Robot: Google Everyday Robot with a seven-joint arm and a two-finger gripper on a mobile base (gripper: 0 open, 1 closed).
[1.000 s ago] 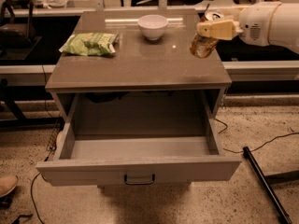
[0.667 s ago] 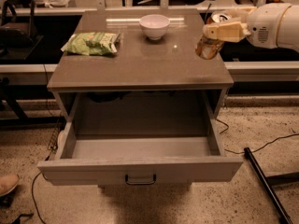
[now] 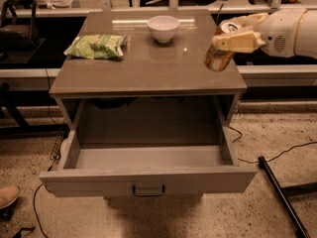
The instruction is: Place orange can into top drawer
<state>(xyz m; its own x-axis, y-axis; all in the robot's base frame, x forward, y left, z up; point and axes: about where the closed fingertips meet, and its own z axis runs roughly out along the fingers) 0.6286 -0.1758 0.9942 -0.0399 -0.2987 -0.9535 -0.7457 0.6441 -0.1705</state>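
Note:
The orange can (image 3: 218, 57) is tilted and held above the right side of the cabinet top, its silver top toward the arm. My gripper (image 3: 232, 39), cream-coloured fingers on a white arm reaching in from the right, is shut on the can. The top drawer (image 3: 148, 180) is pulled fully open below the cabinet top, its grey inside bare, with a small dark handle (image 3: 148, 191) at the centre of its front. The can is behind and above the drawer's right rear corner.
A white bowl (image 3: 163, 28) stands at the back centre of the cabinet top (image 3: 143, 71). A green snack bag (image 3: 96, 46) lies at the left. A dark pole (image 3: 280, 195) and cables lie on the floor at the right. A shoe (image 3: 7, 196) shows at the lower left.
The gripper with the can has moved only slightly, still above the cabinet top. The cabinet sits about where it did in view. The drawer stays open.

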